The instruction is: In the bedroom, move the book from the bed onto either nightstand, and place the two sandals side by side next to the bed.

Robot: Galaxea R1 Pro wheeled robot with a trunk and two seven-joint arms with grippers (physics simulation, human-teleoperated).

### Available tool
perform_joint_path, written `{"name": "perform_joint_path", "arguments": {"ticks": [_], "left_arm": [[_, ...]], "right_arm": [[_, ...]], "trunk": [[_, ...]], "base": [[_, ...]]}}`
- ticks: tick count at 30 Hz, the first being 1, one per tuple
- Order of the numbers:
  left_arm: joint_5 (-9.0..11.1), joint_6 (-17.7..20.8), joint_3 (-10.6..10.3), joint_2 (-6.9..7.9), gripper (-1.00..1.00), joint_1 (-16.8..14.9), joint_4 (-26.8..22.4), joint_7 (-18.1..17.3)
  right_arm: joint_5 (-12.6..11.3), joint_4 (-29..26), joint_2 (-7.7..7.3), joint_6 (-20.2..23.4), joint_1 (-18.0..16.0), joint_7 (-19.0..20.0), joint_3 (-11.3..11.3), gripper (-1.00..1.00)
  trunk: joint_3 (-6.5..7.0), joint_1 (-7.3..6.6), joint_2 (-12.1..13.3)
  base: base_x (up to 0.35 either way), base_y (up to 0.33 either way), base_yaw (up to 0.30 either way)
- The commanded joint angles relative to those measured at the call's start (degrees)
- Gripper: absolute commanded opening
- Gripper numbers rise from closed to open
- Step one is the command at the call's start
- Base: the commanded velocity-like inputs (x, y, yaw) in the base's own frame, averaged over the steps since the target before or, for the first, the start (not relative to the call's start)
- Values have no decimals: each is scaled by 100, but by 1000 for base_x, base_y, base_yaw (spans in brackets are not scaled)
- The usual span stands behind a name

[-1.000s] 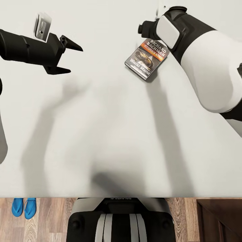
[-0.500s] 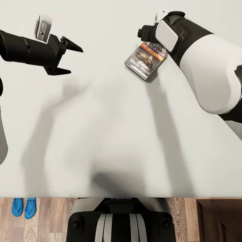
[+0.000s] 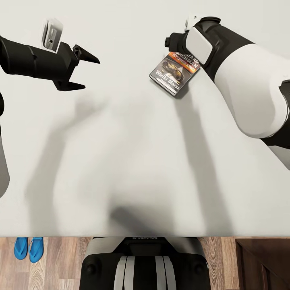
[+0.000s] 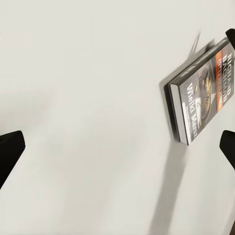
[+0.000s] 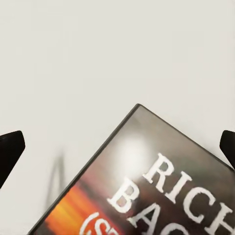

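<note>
Right pincer [image 5: 117, 142] lowered over book [image 3: 174, 71] | spread wide | left pincer [image 3: 83, 71] wide

A bedroom in a home: a wide pale mattress of a bed [image 3: 133, 169], wood-plank floor [image 3: 60, 262], blue sandals [image 3: 28, 249] beside it, and probably a dark wooden nightstand [image 3: 264, 264] at the corner.

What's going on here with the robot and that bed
The robot leans over the bed, going after the book that lies flat on the mattress. Its right gripper hangs open right above the book's top corner, not yet gripping it. The left gripper hovers open and empty off to the side. The two sandals sit side by side on the floor by the bed.
</note>
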Motion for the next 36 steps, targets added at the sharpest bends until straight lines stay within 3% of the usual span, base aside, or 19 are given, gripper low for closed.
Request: {"name": "perform_joint_path", "arguments": {"ticks": [1, 36], "left_arm": [[24, 49, -4, 3, 100, -5, -1, 36], [16, 58, 0, 4, 100, 41, -1, 31]], "right_arm": [[-56, -10, 0, 29, 8, -32, 36, 100], [-48, -9, 0, 5, 103, -32, 59, 100]], "trunk": [[-2, 0, -1], [-2, 0, -1]], "base": [[0, 0, 0], [-37, -8, 0]]}}
